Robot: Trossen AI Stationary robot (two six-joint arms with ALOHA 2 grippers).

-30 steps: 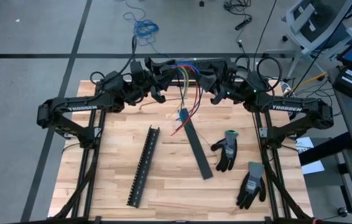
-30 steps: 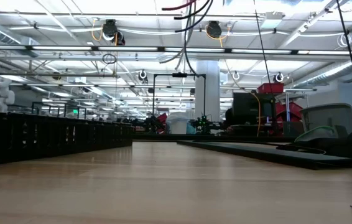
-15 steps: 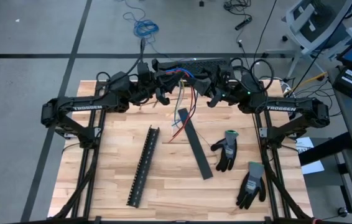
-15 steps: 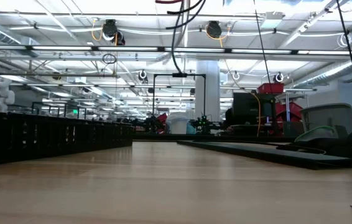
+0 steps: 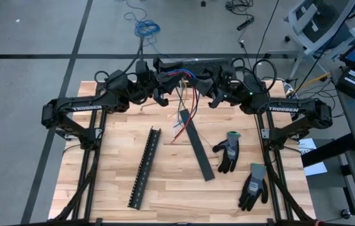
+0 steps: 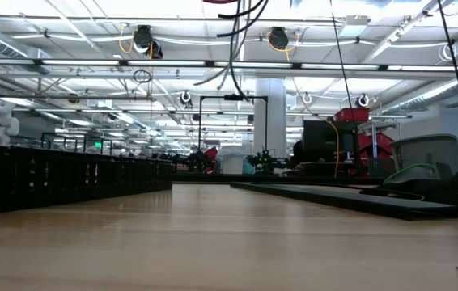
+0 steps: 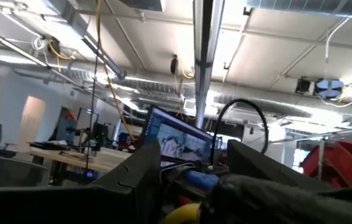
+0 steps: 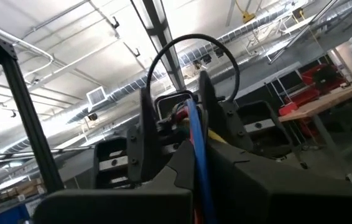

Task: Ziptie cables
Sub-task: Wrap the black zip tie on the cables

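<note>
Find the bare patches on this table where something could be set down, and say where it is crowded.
Free: left of the slotted strip, and the near edge below the flat strip. Crowded: the far edge, where the right gripper holds the cables aloft, and the right side by the gloves.

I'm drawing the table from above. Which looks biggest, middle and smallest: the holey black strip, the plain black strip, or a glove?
1. Slotted black strip, longest.
2. Plain black strip, slightly shorter.
3. The gloves: smallest, about alike.
</note>
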